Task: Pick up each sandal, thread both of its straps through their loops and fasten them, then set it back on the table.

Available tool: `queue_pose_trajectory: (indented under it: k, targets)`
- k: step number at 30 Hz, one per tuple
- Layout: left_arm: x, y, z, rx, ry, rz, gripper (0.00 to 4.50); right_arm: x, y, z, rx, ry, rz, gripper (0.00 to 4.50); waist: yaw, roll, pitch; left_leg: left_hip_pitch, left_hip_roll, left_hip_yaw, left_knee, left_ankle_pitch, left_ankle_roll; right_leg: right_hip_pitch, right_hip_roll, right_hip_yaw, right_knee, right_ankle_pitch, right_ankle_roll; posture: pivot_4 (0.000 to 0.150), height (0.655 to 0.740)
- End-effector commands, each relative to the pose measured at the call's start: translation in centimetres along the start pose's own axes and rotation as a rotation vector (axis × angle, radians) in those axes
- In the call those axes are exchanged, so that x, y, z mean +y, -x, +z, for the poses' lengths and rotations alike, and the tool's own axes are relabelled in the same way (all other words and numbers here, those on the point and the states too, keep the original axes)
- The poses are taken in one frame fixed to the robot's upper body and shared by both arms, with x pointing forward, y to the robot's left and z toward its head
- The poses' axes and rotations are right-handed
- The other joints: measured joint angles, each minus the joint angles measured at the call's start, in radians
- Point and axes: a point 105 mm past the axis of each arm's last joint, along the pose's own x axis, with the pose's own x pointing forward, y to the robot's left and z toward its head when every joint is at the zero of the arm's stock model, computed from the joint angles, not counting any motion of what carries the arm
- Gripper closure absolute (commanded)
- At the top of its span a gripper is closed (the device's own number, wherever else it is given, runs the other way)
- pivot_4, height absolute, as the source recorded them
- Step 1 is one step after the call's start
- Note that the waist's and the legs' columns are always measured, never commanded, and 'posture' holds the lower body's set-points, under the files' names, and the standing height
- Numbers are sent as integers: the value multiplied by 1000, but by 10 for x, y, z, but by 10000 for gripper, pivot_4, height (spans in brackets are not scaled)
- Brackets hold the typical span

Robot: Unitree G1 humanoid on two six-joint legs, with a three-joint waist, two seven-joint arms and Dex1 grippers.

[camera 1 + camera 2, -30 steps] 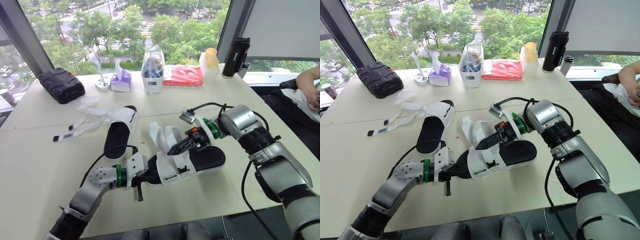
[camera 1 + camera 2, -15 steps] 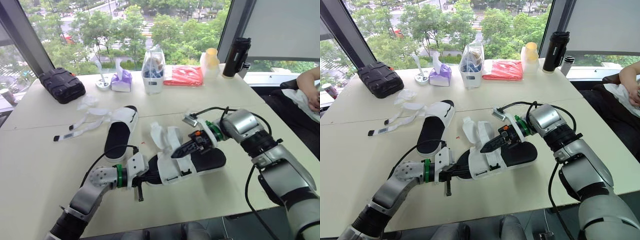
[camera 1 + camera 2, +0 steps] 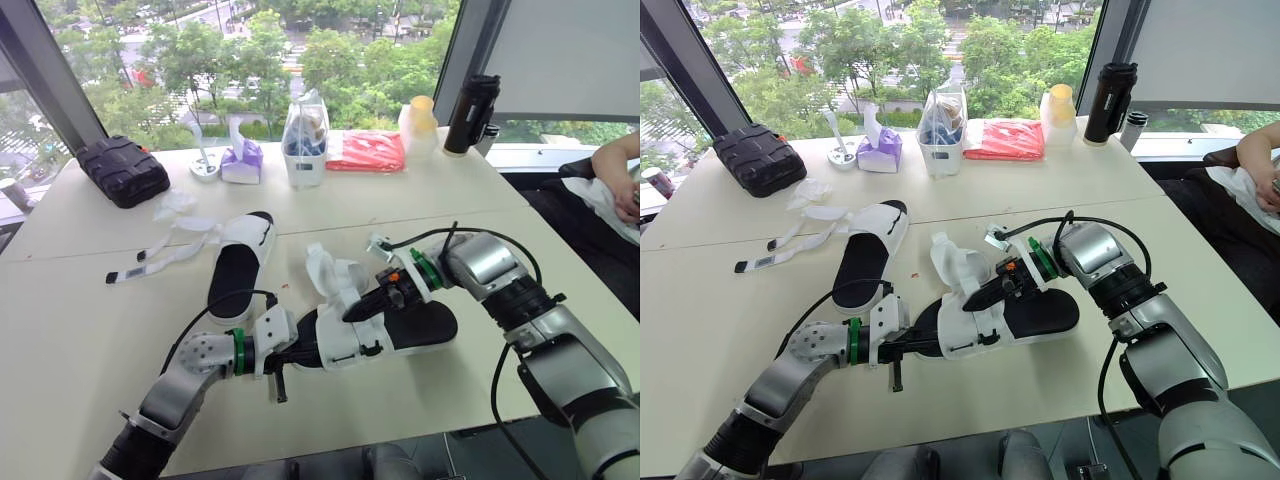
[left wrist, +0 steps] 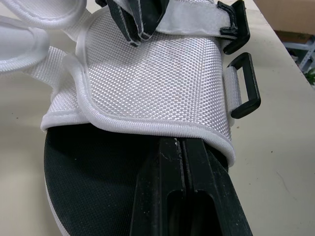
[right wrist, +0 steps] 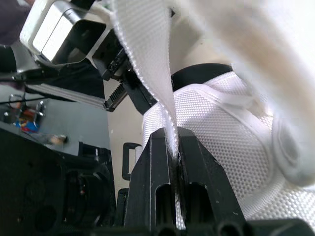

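A black-soled sandal with a white mesh upper (image 3: 405, 328) lies mid-table between both grippers. My left gripper (image 3: 297, 353) is shut on nothing, its fingertips over the sole, just under the mesh upper (image 4: 147, 83). Two black loops (image 4: 244, 86) sit at the upper's side. My right gripper (image 3: 353, 311) is shut on a white strap (image 5: 147, 69) of this sandal, low over the upper; the strap's free end (image 3: 324, 268) stands up. The second sandal (image 3: 238, 270) lies flat further back on the left, its straps (image 3: 165, 252) spread loose on the table.
Along the window side stand a black case (image 3: 122, 170), a purple tissue box (image 3: 241, 160), a clear tub with a bag (image 3: 305, 135), a red packet (image 3: 365, 150), a yellow-topped bottle (image 3: 418, 125) and a black flask (image 3: 471, 112). A person's arm (image 3: 615, 160) rests at the far right.
My right gripper has dropped lower onto the sandal's upper, drawing the strap down with it. The left gripper has stayed shut and still over the sole.
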Motion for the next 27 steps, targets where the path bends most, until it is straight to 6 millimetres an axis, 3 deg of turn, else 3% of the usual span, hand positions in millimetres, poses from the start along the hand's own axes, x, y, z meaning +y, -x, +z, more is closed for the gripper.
queue_pose_trajectory:
  k: [1, 18, 21, 27]
  targets:
    - [-7, 0, -18, 63, 53, -14, 45000, 18, 2, -3, 13, 30, 49, 43647, 4, 0, 0, 0, 0, 0, 0, 0, 0, 0, 0, 0, 0, 0, 0, 1500, 7400]
    - [-5, 0, -21, 67, 67, -10, 45000, 27, 1, -19, 9, 106, -24, 43647, 4, 0, 0, 1, 0, 0, 0, -1, 1, 1, 0, 0, 0, 0, 0, 1500, 7400]
    - [-5, 0, -21, 68, 65, -14, 45000, 34, 8, -21, 15, 118, -23, 35387, 5, 0, 0, 1, 0, 0, 0, -1, 1, 1, 0, 0, 0, 0, 0, 1500, 7400]
    - [-4, -1, -21, 67, 63, -20, 45000, 55, 26, -20, 24, 190, -75, 8277, 7, 0, 0, 0, 0, 0, 0, -1, 1, 1, 0, 0, -1, 0, 0, 1500, 7400]
